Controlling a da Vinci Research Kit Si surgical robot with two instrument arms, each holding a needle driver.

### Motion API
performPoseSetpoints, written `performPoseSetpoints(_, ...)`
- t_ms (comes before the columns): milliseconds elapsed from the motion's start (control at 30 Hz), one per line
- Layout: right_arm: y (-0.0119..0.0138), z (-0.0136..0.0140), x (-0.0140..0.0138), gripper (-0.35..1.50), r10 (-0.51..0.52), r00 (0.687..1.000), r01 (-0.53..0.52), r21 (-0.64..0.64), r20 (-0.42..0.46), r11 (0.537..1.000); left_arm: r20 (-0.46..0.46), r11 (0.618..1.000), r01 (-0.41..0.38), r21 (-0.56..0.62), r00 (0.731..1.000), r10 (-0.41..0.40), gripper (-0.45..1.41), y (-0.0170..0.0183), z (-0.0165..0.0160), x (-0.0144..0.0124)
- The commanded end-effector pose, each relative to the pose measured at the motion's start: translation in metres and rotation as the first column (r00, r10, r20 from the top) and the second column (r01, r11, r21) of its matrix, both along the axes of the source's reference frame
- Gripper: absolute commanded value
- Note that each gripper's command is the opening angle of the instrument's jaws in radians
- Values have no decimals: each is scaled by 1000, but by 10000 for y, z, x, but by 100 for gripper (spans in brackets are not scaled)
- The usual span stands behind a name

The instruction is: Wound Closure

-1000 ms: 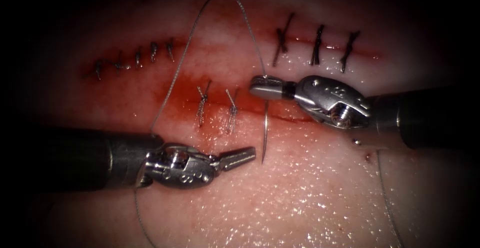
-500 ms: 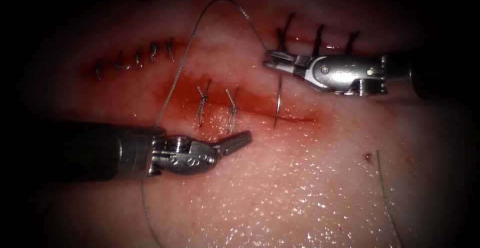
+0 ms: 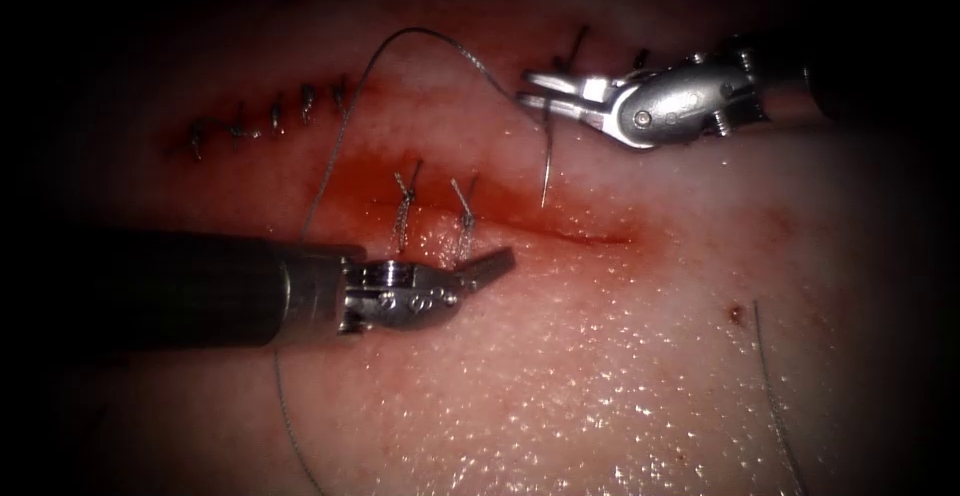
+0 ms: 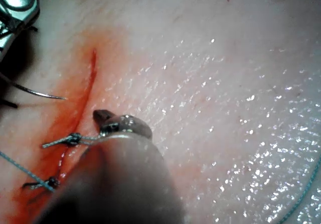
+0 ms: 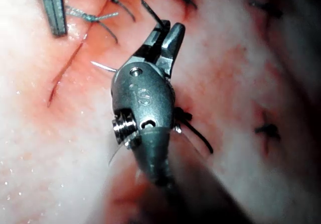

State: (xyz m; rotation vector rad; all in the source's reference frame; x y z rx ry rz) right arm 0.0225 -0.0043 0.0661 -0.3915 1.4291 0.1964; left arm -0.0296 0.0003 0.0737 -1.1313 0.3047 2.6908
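Observation:
My right tool [image 3: 536, 92] hovers above the cut [image 3: 585, 237], its jaws shut on the curved needle [image 3: 548, 161] near the tail end. The needle hangs free of the tissue, tip pointing down toward the cut's far edge. Thread [image 3: 420, 36] arcs from the needle's tail up and left, then drops behind my left tool's shaft. My left tool [image 3: 497, 263] lies at the cut's left end, jaws shut on nothing, just below two stitches [image 3: 463, 218]. The left wrist view shows its jaw tip [image 4: 104, 115] beside the cut [image 4: 90, 78] and the needle [image 4: 42, 93]. The right wrist view shows the right tool [image 5: 163, 40] and the needle tip [image 5: 102, 66].
Red fluid [image 3: 360, 191] stains the tissue around the cut. A row of dark stitches [image 3: 275, 116] lies at upper left, more [image 3: 575, 51] sit behind the right tool. A loose thread [image 3: 775, 396] runs off at lower right. The left tool's jaw [image 5: 52, 10] shows in the right wrist view.
The right tool has carried the needle up and away from the cut and turned its wrist. The left tool has slid up and right to the cut's edge, jaws shut throughout.

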Motion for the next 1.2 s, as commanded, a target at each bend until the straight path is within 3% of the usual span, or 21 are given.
performPoseSetpoints(33,-2,4,9,-35,-2,1000,2,-11,4,1000,-5,1000,-8,4,1000,8,0,-7,9,-6)
performPoseSetpoints(333,-1,10,15,-35,2,999,1,-85,33,996,-27,997,-41,66,999,43,5,-20,32,-5)
performPoseSetpoints(1200,-13,25,17,-35,-16,995,33,-168,103,985,-7,995,-45,90,999,46,10,-17,14,-1)
